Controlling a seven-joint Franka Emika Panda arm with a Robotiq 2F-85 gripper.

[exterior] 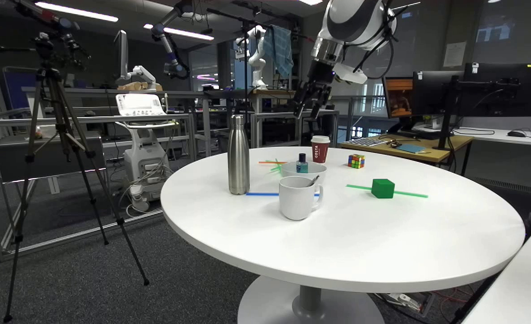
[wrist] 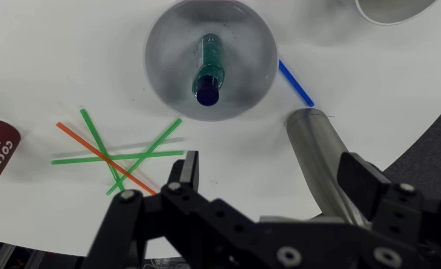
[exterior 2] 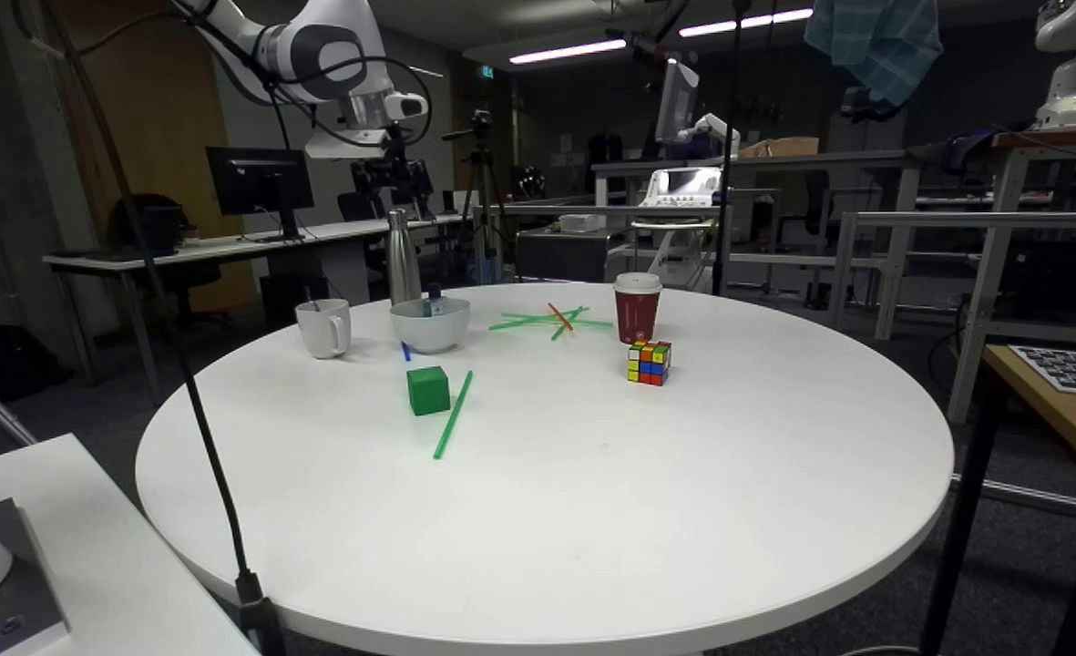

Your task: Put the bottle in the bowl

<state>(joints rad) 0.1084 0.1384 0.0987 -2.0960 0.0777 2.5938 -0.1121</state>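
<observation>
The small teal bottle with a dark cap (wrist: 210,56) stands about upright inside the white round bowl (wrist: 248,67) in the wrist view. In both exterior views the bottle (exterior: 301,166) (exterior 2: 435,305) shows above the rim of the bowl (exterior: 318,171) (exterior 2: 430,332). My gripper (wrist: 274,172) is open, with nothing between its fingers. In both exterior views the gripper (exterior: 306,105) (exterior 2: 394,193) hangs high above the table, well above the bowl and apart from the bottle. In the wrist view the bowl lies beyond the fingertips.
A tall silver flask (exterior: 238,157) stands near the bowl, partly behind a finger in the wrist view. A white mug (exterior: 295,200), a red paper cup (exterior 2: 638,310), a puzzle cube (exterior 2: 650,363), a green block (exterior 2: 428,392) and several straws (wrist: 108,158) are on the round table (exterior 2: 592,510).
</observation>
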